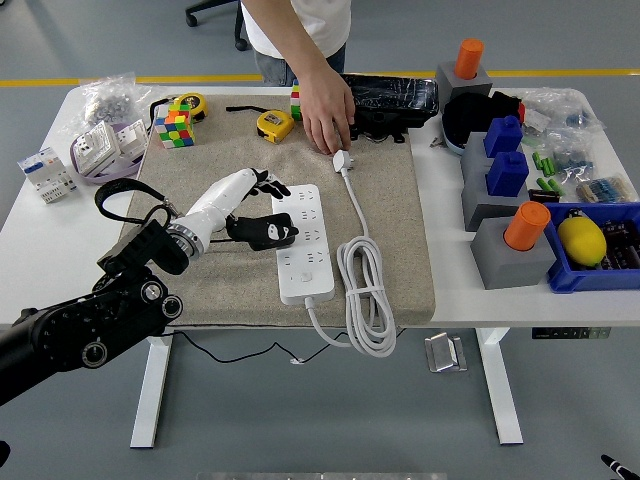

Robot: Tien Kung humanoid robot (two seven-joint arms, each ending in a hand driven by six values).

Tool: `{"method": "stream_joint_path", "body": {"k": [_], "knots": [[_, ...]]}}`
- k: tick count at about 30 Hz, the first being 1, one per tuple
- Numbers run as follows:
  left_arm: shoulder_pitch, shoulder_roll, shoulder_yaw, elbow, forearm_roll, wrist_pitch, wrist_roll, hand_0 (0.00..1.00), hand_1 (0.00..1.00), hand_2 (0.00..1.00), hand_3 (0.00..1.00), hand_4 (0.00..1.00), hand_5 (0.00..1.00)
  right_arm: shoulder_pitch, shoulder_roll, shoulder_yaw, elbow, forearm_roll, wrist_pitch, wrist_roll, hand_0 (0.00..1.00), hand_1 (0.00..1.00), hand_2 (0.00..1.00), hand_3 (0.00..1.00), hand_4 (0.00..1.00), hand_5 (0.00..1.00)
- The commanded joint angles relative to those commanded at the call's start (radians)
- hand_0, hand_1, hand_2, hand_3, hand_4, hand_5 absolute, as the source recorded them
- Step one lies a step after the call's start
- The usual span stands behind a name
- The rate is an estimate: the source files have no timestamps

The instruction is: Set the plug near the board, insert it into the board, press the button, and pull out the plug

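A white power strip [304, 250] lies on the tan mat [380, 230], its white cord [362, 300] coiled to its right. My left hand [256, 214] reaches in from the lower left and is curled on the black plug [270, 234] at the strip's left edge, level with its upper sockets. The plug's thin black cable [140, 195] runs left beneath my hand. Whether the prongs sit in a socket is hidden. A person's hand [326, 122] presses down at the mat's far edge, right by the strip's white end plug [343, 160].
Two colour cubes [172, 128] and yellow tape measures [274, 124] line the mat's far edge, with a black box [395, 97] behind. Grey holders with blue and orange blocks [508, 205] and a blue bin [600, 255] fill the right. Bags and small boxes [100, 145] sit far left.
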Motion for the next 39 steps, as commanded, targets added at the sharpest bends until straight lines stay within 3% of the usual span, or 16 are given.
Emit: {"method": "stream_joint_path", "body": {"k": [5, 6, 11, 12, 17, 18, 25, 39], "knots": [[-0.014, -0.007, 0.028, 0.035, 0.007, -0.001, 0.008, 0.734, 0.752, 0.729, 0.708, 0.998, 0.365, 0.001, -0.003, -0.004, 0.0, 0.0, 0.0, 0.0, 0.614, 0.666, 0.638, 0.573, 0.983, 0.585], [-0.019, -0.009, 0.033, 0.041, 0.008, -0.001, 0.012, 0.623, 0.654, 0.619, 0.603, 0.872, 0.186, 0.001, -0.003, -0.004, 0.001, 0.001, 0.0, 0.0, 0.614, 0.666, 0.637, 0.573, 0.983, 0.585], [-0.041, -0.018, 0.065, 0.072, 0.01, 0.014, 0.016, 0.623, 0.654, 0.619, 0.603, 0.872, 0.186, 0.002, -0.004, -0.005, 0.002, 0.0, 0.0, 0.0, 0.614, 0.666, 0.637, 0.573, 0.983, 0.585], [-0.046, -0.021, 0.074, 0.08, 0.009, 0.016, 0.017, 0.443, 0.516, 0.574, 0.565, 0.824, 0.103, 0.002, -0.005, -0.006, 0.002, 0.0, 0.0, 0.0, 0.614, 0.666, 0.637, 0.573, 0.983, 0.585], [-0.053, -0.028, 0.098, 0.094, 0.006, 0.029, 0.018, 0.443, 0.516, 0.574, 0.565, 0.824, 0.103, 0.0, -0.004, -0.006, 0.003, -0.001, 0.0, 0.0, 0.614, 0.666, 0.637, 0.573, 0.983, 0.585], [-0.054, -0.029, 0.1, 0.097, 0.005, 0.03, 0.017, 0.342, 0.465, 0.523, 0.553, 0.796, 0.036, 0.0, -0.004, -0.005, 0.003, -0.001, 0.0, 0.0, 0.614, 0.666, 0.637, 0.573, 0.983, 0.585], [-0.054, -0.032, 0.103, 0.101, 0.0, 0.032, 0.008, 0.316, 0.437, 0.495, 0.543, 0.761, 0.002, -0.003, -0.004, -0.002, 0.004, -0.004, 0.0, 0.0, 0.613, 0.665, 0.637, 0.573, 0.983, 0.585], [-0.033, -0.021, 0.067, 0.1, -0.038, 0.1, -0.146, 0.312, 0.423, 0.483, 0.532, 0.73, 0.002, -0.008, 0.001, 0.01, 0.004, -0.006, 0.0, 0.0, 0.616, 0.666, 0.637, 0.573, 0.984, 0.585]]}}
